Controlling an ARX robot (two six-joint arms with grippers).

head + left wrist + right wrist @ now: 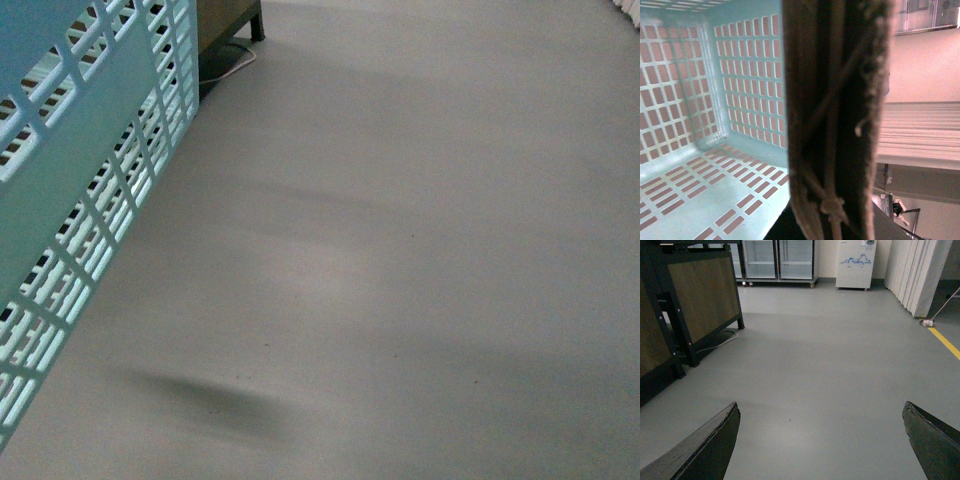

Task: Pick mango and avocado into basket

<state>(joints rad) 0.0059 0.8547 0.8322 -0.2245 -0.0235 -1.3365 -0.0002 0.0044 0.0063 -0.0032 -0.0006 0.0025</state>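
The pale teal basket (75, 160) hangs tilted at the left of the front view, above the grey floor. In the left wrist view its slotted walls and floor (705, 125) show empty, and its brown handles (840, 115) bound with a white tie fill the middle, close to the camera. My left gripper is shut on the basket's handles; its fingers are hidden behind them. My right gripper (820, 412) is open and empty, its dark fingertips (720, 432) wide apart above bare floor. The mango and the avocado are out of view.
A dark-framed wooden table (700, 300) stands at the left with a white cable (722, 340) on the floor by its leg. Glass-door fridges (780, 260), a white cabinet (855, 262), a folding partition (920, 275) and a yellow floor line (945, 342) lie farther off.
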